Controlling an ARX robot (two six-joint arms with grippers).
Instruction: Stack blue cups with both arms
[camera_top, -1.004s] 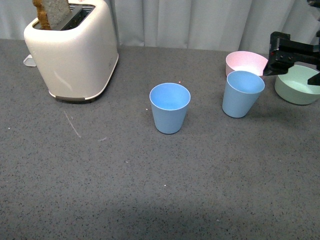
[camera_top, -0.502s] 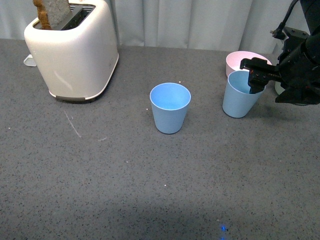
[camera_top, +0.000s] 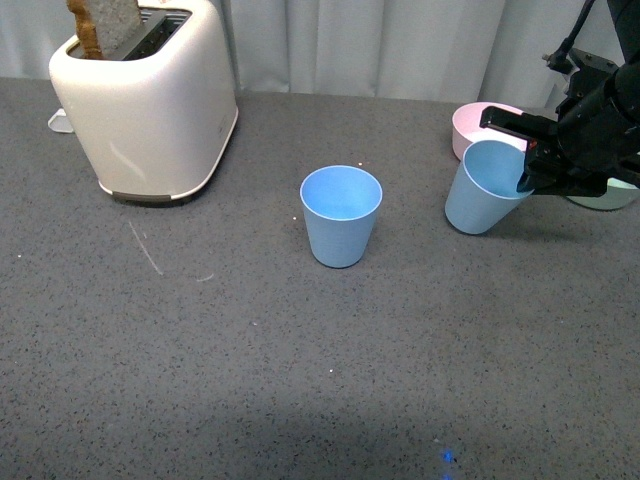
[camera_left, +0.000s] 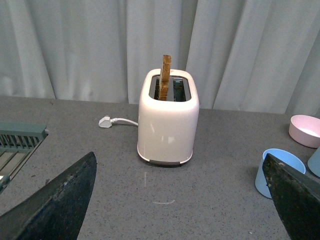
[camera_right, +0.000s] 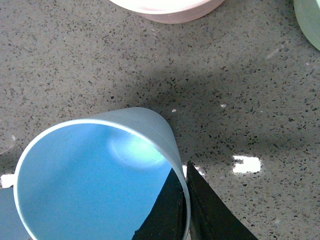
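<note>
The right blue cup (camera_top: 487, 187) is now pinched at its rim by the right gripper (camera_right: 184, 195). In the right wrist view 1 finger lies inside the wall and 1 outside, drawn nearly together with only the thin plastic between them. The cup leans toward that gripper, and its base seems to be resting on the table (camera_top: 300, 380), just in front of the pink bowl (camera_top: 478, 122). My reading is that the grasp is made and the lift has not begun. The next call is to raise this cup and carry it to the middle blue cup (camera_top: 341, 215), which stands upright and well apart nearer the centre. A rim pinch on a tapered wall may let the cup swing, so a level lift matters.

The left gripper (camera_left: 179, 159) hangs spread wide and holds nothing, its 2 fingers at the edges of the left wrist view (the toaster (camera_top: 145, 95) with its toast (camera_top: 103, 25) sits between them, farther off).

Against 1.0 s ago, the right gripper has come from over the pale green bowl (camera_top: 612, 197), clear of the cup, onto the cup's wall. 0.5 s ago it was just reaching the rim. The cup tilts more than it did then. The middle cup, the bowls and the toaster have not shifted.
</note>
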